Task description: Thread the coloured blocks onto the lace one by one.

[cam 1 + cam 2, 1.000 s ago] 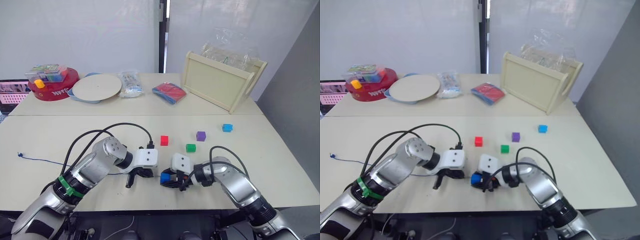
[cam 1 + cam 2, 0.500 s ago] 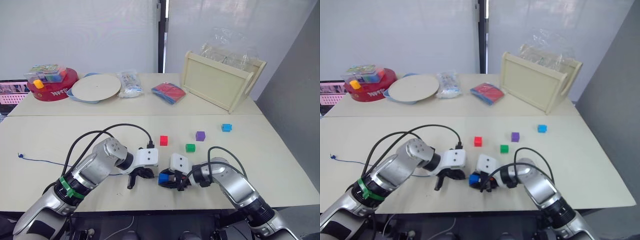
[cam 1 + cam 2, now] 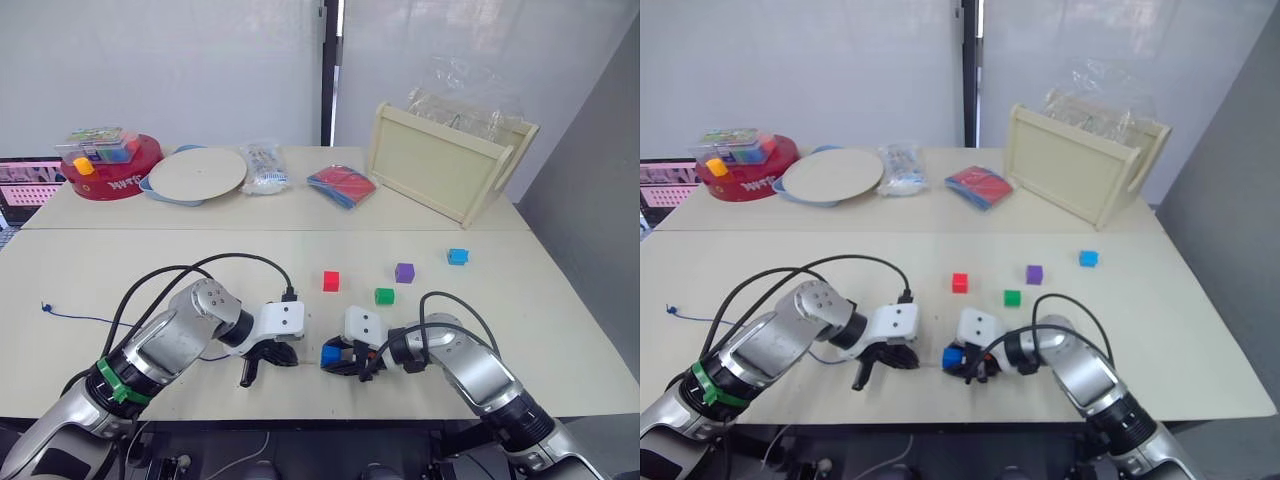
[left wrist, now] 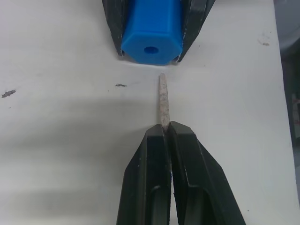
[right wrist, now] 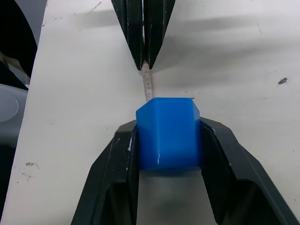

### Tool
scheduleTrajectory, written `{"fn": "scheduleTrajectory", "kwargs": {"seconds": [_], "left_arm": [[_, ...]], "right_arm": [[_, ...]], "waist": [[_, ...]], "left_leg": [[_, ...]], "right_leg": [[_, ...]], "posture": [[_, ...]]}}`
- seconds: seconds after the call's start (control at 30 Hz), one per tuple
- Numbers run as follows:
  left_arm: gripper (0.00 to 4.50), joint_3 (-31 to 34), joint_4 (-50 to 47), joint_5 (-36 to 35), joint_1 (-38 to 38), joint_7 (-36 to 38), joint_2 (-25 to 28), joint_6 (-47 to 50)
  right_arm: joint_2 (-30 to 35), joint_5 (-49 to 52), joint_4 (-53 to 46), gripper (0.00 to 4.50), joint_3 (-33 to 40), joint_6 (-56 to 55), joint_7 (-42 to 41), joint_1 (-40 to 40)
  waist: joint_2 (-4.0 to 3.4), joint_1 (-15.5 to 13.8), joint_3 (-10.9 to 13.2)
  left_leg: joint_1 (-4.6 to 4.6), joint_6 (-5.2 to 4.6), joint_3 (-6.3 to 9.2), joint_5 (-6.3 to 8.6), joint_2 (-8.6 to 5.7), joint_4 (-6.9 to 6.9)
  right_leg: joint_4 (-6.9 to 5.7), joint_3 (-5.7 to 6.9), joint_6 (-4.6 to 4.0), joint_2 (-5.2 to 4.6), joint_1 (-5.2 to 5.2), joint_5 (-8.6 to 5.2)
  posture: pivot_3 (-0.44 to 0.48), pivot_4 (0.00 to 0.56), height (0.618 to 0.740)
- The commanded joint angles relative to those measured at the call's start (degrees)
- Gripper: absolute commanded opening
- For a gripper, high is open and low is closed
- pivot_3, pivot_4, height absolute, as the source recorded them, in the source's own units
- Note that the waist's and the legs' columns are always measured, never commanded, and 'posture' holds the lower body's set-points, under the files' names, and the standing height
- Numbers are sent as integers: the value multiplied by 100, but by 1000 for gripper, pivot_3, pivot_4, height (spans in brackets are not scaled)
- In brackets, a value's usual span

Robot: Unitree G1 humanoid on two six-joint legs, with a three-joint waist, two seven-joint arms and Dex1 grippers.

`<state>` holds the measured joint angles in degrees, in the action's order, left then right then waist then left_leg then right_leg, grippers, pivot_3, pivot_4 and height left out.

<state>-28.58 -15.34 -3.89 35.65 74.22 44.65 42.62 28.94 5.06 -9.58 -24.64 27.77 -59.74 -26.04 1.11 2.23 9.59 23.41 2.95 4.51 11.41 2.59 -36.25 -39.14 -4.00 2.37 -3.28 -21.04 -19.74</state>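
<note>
- Heads up, most of the lace (image 3: 75, 318) is hidden from you: only a thin dark blue run shows on the table (image 3: 560, 330) out to the left of your left arm, ending in a small knot (image 3: 43, 307) far from the hand, plus a short stretch between the arm and the left gripper. The stretch under the arm and inside the grip can't be seen.
- Your left gripper (image 4: 165, 133) is pinched tight on the lace's pale stiff tip (image 4: 162, 101), which sticks straight out past the fingertips.
- The tip's long axis lines up with the fingers and points at the hole in the blue block (image 4: 151, 29), stopping just short of it, not inside yet.
- Your right gripper (image 5: 168, 140) is clamped on that blue block, one finger on each side, the hole facing the left gripper. From the right wrist you can't see the hole itself, just the block's back face and the tip beyond it.
- Count: five blocks total. One blue in the right hand, plus four loose beyond the grippers: red (image 3: 330, 281), green (image 3: 383, 296), purple (image 3: 404, 272) and a second blue (image 3: 457, 256), furthest off to the right.
- None of them touch each other.
</note>
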Motion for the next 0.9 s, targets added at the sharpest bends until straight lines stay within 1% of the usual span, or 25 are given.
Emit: {"fn": "scheduleTrajectory", "kwargs": {"seconds": [0.03, 0.47, 0.9], "left_arm": [[0, 118, -223, -109, 41, -102, -32, 89], [0, 118, -164, -175, 145, -211, -46, 101], [0, 135, -171, -253, 289, -370, -268, 234]], "right_arm": [[27, -69, 5, 1292, -41, 63, 71, 0], [104, -65, -69, 1292, -46, 75, 56, 84], [111, -58, -154, 1292, -79, 119, 78, 136]], "waist": [[0, 2, 0], [0, 0, 0], [0, -37, 0]], "left_leg": [[0, 0, 0, 0, 0, 0], [0, 0, 0, 0, 0, 0], [3, 0, 0, 0, -2, -2]], "right_leg": [[0, 0, 0, 0, 0, 0], [0, 0, 0, 0, 0, 0], [2, 0, 0, -2, 0, 0]], "posture": [[0, 150, 740], [0, 150, 740], [0, 150, 740]]}}
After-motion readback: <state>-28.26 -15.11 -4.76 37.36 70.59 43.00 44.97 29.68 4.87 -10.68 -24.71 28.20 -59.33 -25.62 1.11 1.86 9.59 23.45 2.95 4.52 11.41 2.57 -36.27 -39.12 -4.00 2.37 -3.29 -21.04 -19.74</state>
